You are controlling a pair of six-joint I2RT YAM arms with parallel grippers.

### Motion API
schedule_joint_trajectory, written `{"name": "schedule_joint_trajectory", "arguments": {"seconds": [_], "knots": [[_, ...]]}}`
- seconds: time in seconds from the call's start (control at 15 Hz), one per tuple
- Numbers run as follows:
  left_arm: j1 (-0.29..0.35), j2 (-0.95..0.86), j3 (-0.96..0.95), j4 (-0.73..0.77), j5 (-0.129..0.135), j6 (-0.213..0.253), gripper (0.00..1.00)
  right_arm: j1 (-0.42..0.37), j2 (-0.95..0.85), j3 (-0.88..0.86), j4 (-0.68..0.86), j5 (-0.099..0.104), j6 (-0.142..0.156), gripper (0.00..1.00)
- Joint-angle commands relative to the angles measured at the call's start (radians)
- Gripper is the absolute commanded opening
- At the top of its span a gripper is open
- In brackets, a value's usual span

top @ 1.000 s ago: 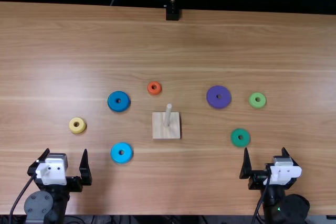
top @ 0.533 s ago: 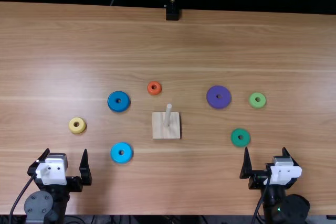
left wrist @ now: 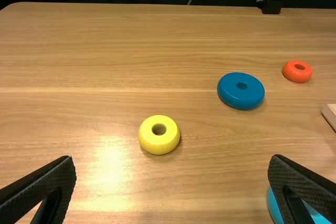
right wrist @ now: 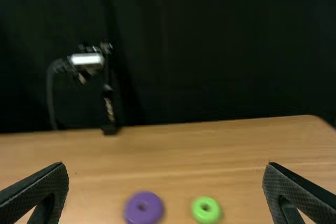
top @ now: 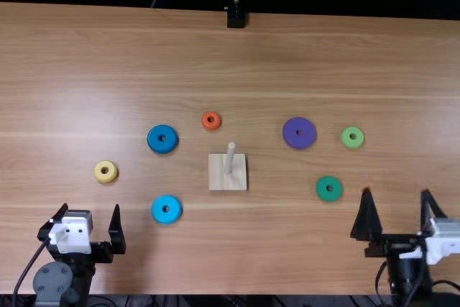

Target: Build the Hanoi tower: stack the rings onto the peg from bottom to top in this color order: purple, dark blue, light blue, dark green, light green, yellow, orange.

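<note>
Near the table's front edge, my left gripper (top: 89,222) stands open at the left; in the left wrist view my left gripper (left wrist: 172,174) has nothing between its fingers. My right gripper (top: 394,203) is open at the front right; the right wrist view shows this gripper (right wrist: 165,177) too. A wooden base (top: 218,182) with a bare upright peg (top: 230,157) sits mid-table. Left of it lie the dark blue (top: 153,139), light blue (top: 157,209) and yellow (top: 98,172) rings; behind it is the orange ring (top: 205,120). Right are the purple (top: 289,133), light green (top: 346,137) and dark green (top: 321,189) rings.
A black stand (top: 236,19) rises at the table's far edge, with a cable beside it. Bare wood of the table (top: 237,70) stretches behind the rings.
My right gripper has shifted to the right and slightly toward the rings, its fingers now wider apart in the top view. The left arm and the rings have stayed put.
</note>
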Motion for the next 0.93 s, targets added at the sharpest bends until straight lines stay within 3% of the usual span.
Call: {"name": "schedule_joint_trajectory", "arguments": {"seconds": [0.0,0.13,0.2,0.27,0.33,0.4,0.47,0.53,0.6,0.73,0.8,0.87], "knots": [[-0.009,-0.011,-0.111,-0.077,0.003,0.005,1.00,0.036,0.113,0.127,-0.001,-0.001,0.177,1.00],[-0.008,-0.011,-0.111,-0.077,0.003,0.005,1.00,0.058,0.295,0.261,-0.058,0.004,0.168,1.00],[-0.008,-0.011,-0.111,-0.077,0.003,0.005,1.00,0.061,0.390,0.330,-0.111,0.006,0.126,1.00],[-0.009,-0.011,-0.111,-0.077,0.003,0.005,1.00,0.061,0.470,0.391,-0.155,0.004,0.056,1.00],[-0.008,-0.011,-0.111,-0.077,0.003,0.005,1.00,0.087,0.564,0.442,-0.201,0.003,-0.046,1.00],[-0.009,-0.011,-0.111,-0.077,0.003,0.005,1.00,0.120,0.662,0.500,-0.227,0.004,-0.129,1.00],[-0.009,-0.011,-0.111,-0.077,0.003,0.005,1.00,0.133,0.772,0.569,-0.262,0.004,-0.169,1.00],[-0.008,-0.011,-0.111,-0.077,0.003,0.005,1.00,0.136,0.866,0.623,-0.312,0.003,-0.160,1.00],[-0.009,-0.011,-0.111,-0.077,0.003,0.005,1.00,0.145,0.930,0.664,-0.358,0.003,-0.132,1.00],[-0.008,-0.011,-0.111,-0.077,0.003,0.005,1.00,0.194,1.041,0.689,-0.382,0.012,-0.025,1.00],[-0.008,-0.011,-0.111,-0.077,0.003,0.005,1.00,0.196,1.088,0.692,-0.373,0.017,0.010,1.00],[-0.008,-0.011,-0.111,-0.077,0.003,0.005,1.00,0.197,1.136,0.693,-0.371,0.016,0.024,1.00]]}}
